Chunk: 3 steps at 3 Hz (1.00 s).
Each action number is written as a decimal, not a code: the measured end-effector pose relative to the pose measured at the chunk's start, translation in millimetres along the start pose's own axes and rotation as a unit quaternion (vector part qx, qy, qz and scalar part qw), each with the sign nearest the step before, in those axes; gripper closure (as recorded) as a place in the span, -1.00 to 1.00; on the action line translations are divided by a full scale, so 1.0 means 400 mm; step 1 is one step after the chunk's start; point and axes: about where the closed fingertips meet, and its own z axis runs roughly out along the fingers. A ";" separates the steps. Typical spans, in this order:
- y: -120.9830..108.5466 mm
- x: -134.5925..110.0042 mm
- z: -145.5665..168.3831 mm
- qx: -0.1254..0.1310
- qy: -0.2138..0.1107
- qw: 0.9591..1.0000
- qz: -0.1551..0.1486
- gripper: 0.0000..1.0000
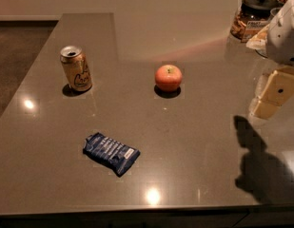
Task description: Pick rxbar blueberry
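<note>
A small flat snack bar in a crinkly dark blue wrapper with white lettering, the rxbar blueberry (pixel 111 153), lies flat on the glossy grey-brown stone worktop (pixel 194 141), towards the near edge and left of centre, with its long side running diagonally from upper left to lower right. Nothing touches it. Further back and to its left stands an upright gold-coloured drinks can (pixel 76 69) with a dark scribbled logo and an opened top. Right of the can, near the middle of the worktop, sits a round red-orange apple (pixel 168 77), stem up, well apart from both the can and the bar. At the far right corner stands a clear jar with a black lid (pixel 253 15), filled with brownish snacks. The robot's white and cream gripper (pixel 270 96) hangs over the right edge of the worktop, well apart from the bar, casting a dark shadow (pixel 260 160) on the surface below it; whether its jaws are open or closed cannot be told from here.
</note>
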 end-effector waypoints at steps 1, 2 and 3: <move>0.000 0.000 0.000 0.000 0.000 1.000 0.000 -1.00; 0.033 -0.098 0.045 -0.023 -0.024 0.999 -0.019 -1.00; 0.080 -0.202 0.112 -0.048 -0.048 0.997 -0.028 -1.00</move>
